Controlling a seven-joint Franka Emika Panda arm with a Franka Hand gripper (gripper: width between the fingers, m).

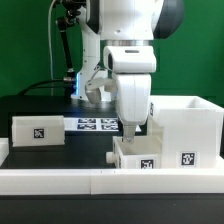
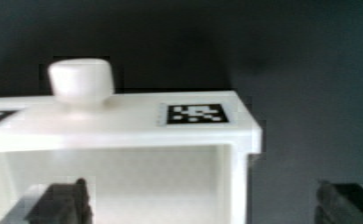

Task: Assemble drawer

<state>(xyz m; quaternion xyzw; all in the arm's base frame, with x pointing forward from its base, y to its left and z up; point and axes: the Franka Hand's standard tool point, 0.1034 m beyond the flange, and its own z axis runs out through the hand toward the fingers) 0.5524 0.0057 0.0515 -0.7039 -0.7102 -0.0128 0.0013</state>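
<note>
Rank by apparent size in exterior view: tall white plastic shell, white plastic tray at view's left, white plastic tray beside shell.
1. Tall white plastic shell: clearly largest.
2-3. Left white plastic tray and white plastic tray beside the shell: look alike; the latter seems nearer the camera, so no ranking.

Black table [image 1: 70,157], carrying white tray [image 1: 38,130], marker board [image 1: 95,124], second tray [image 1: 140,156], tall shell [image 1: 190,125]; border rail [image 1: 60,180] along its edge
</note>
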